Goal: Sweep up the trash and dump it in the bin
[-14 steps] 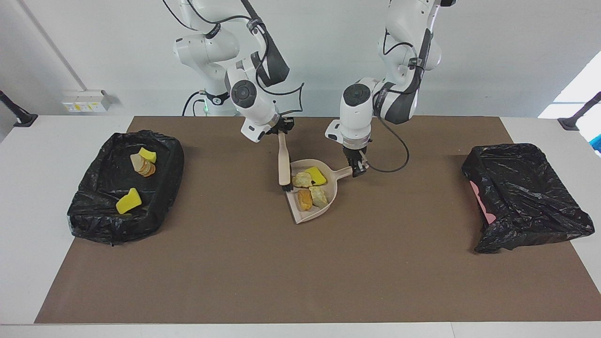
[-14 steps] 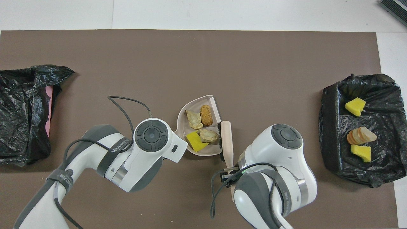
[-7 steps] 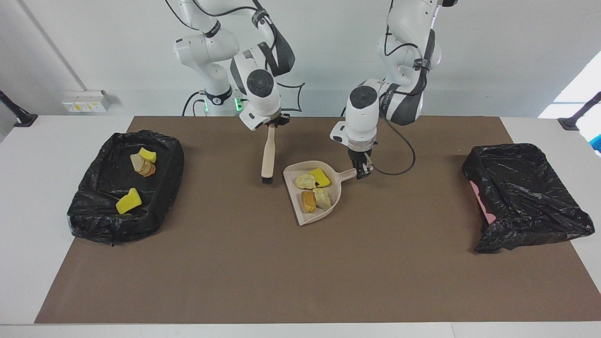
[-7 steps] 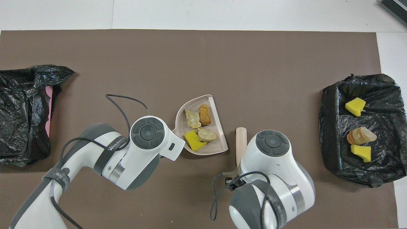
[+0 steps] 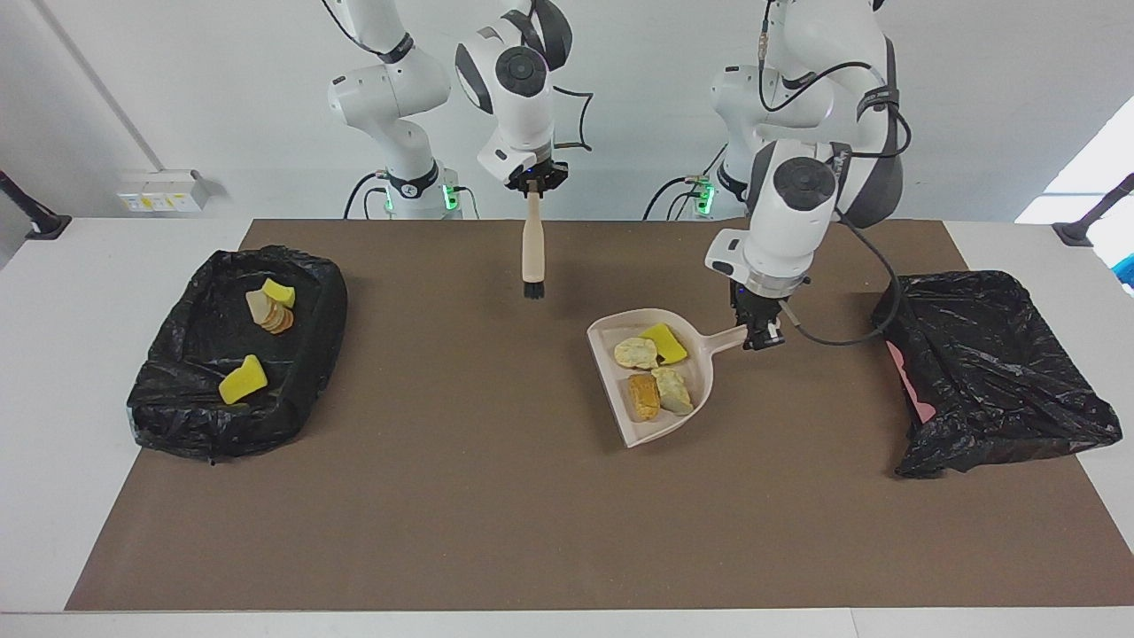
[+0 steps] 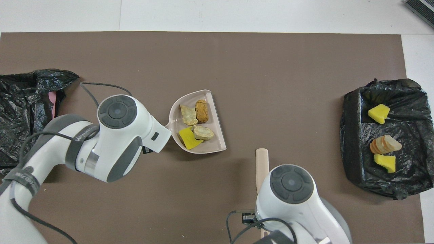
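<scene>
Trash (image 5: 654,372) sits loose in the dustpan (image 6: 210,147): one yellow sponge chunk (image 6: 189,138), two pale wrinkly lumps and a brown cork-like piece (image 6: 202,111). The left jaws are clamped tight on the end of the pan's handle (image 5: 728,337). The pan appears to hang well clear of the brown mat (image 5: 532,532) that covers the surface, roughly level. In the overhead view its handle points to nine o'clock and its straight open lip to three o'clock.

The right jaws are shut on the top of the brush (image 5: 532,252), which hangs bristles-down over the mat, at about five o'clock from the pan in the overhead view. That arm is moving the brush away from the pan.

In that same view, one black-lined bin (image 6: 27,118) lies at nine o'clock from the pan, toward the left arm's end. A second bin (image 6: 352,135) lies at three o'clock and already holds yellow chunks and a stack of sliced rounds.

Sweeping looks finished; dumping is what remains. The likeliest trouble:
- The pieces lie unrestrained, some close to the open lip. Any dip of that lip, or a quick swing, could roll them back onto the mat.
- The hold is at the thin handle's end, so the loaded pan could twist in the grip.
- The nearer bin's liner is crumpled and slumped. The pan could snag it, or pieces could land on a fold and slide outside.
</scene>
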### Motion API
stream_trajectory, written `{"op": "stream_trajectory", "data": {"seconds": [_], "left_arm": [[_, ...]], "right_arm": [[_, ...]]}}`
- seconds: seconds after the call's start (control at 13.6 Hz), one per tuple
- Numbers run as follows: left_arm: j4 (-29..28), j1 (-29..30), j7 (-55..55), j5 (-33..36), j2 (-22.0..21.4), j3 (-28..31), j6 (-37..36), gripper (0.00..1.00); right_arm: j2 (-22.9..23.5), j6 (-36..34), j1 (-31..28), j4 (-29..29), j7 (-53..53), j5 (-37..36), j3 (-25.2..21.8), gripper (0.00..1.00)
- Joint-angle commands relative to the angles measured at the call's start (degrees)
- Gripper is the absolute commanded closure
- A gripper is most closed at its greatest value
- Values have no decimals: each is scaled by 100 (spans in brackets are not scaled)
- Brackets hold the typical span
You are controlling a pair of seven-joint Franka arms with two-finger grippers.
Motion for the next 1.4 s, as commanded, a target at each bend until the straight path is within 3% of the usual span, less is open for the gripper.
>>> {"op": "stream_trajectory", "data": {"seconds": [0.0,0.22,0.59,0.66,0.74,0.81,0.96,1.33], "left_arm": [[815,543,575,-175,94,-57,-807,100],[1389,887,1086,-193,50,31,-1539,100],[1407,2080,2454,-386,-20,40,-1461,100],[1390,2284,2797,-430,-20,49,-1374,100],[1311,2460,3166,-439,-46,75,-1208,100],[1275,2670,3579,-439,-90,84,-1119,100],[1205,3223,4493,-439,-82,84,-891,100],[1240,4375,6190,-343,181,93,-197,100]], "right_arm": [[522,573,198,-108,345,94,1,100],[849,1267,384,-406,505,94,1,100],[1060,1462,464,-574,320,76,-8,100],[1069,1498,472,-565,320,67,-8,91],[1095,1489,472,-513,320,15,-8,56],[1104,1489,472,-443,311,-29,-16,1],[1113,1472,341,-145,276,-169,-60,0],[1096,1103,-887,874,-135,-819,-60,0]]}}
